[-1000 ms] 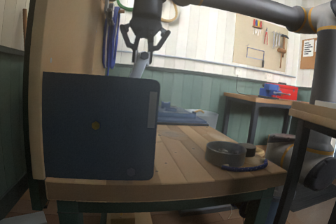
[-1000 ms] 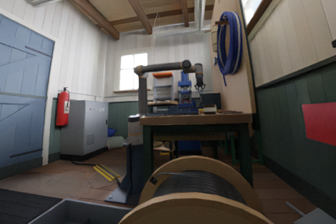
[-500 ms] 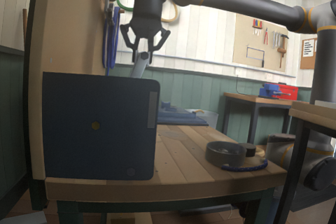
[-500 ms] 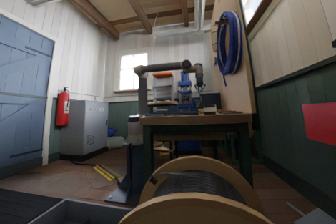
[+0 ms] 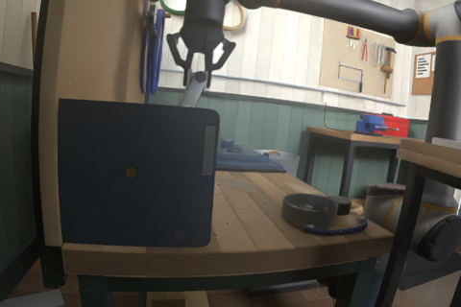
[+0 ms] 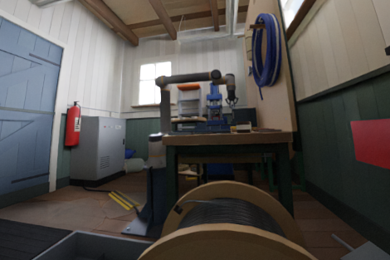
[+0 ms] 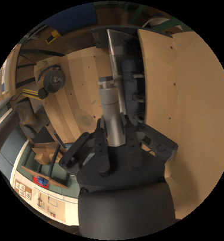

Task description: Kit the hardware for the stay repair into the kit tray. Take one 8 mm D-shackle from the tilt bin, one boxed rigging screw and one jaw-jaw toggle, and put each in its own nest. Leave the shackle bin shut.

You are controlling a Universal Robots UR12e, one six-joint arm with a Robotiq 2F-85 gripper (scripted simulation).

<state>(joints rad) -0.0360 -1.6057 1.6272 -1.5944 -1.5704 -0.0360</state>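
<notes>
My gripper [image 5: 200, 76] [image 7: 115, 139] [image 6: 230, 101] hangs above the workbench, behind the dark blue tilt bin [image 5: 137, 172]. From it a long grey metal rigging screw [image 5: 192, 91] [image 7: 111, 114] hangs down at a slant. Its lower end is hidden behind the bin in the side camera. Below it, in the wrist camera, lies a dark blue tray [image 7: 134, 89] with grey pieces in it, against the wooden backboard. The kit tray [image 5: 246, 160] lies flat further back on the bench. My gripper is closed around the upper end of the rigging screw.
The tall wooden backboard [image 5: 90, 48] stands along the bench's left side, with a blue rope coil [image 5: 151, 53] hanging on it. A round dark dish [image 5: 309, 209] and a blue cord [image 5: 335, 229] lie near the bench's right front. A second table [image 5: 436, 158] stands to the right.
</notes>
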